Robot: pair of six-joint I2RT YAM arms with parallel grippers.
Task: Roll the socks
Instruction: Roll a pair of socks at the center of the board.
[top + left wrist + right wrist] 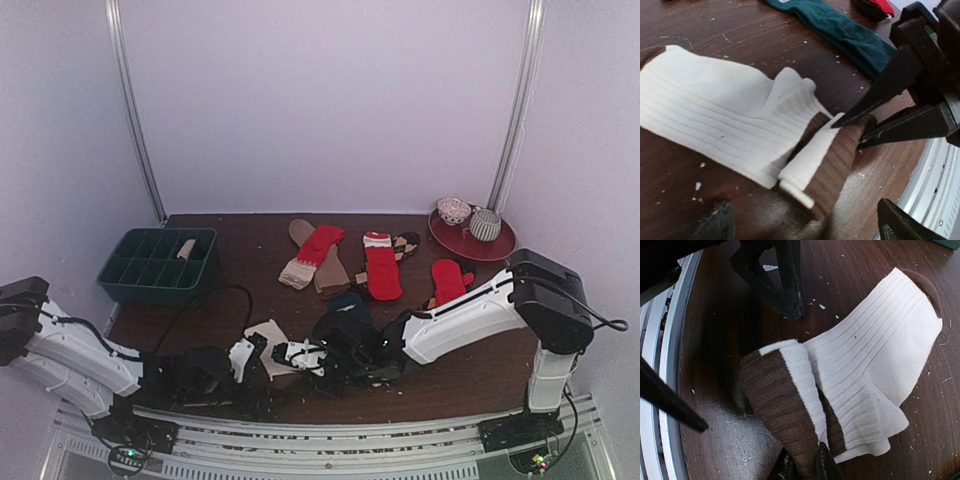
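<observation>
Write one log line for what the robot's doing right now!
left gripper: open over cream sock | right gripper: shut on its brown end | sock: partly folded, not rolled

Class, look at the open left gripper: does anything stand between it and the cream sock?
Nothing visible does. The left gripper hangs open right over the cream sock; the right gripper pinches its brown end.

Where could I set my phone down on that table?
Bare wood lies between the green tray and the tan-and-red socks, and on the near side of the right arm. Crowded: near middle, where the left gripper and right gripper meet at the cream sock; also the red socks by the plate.
</observation>
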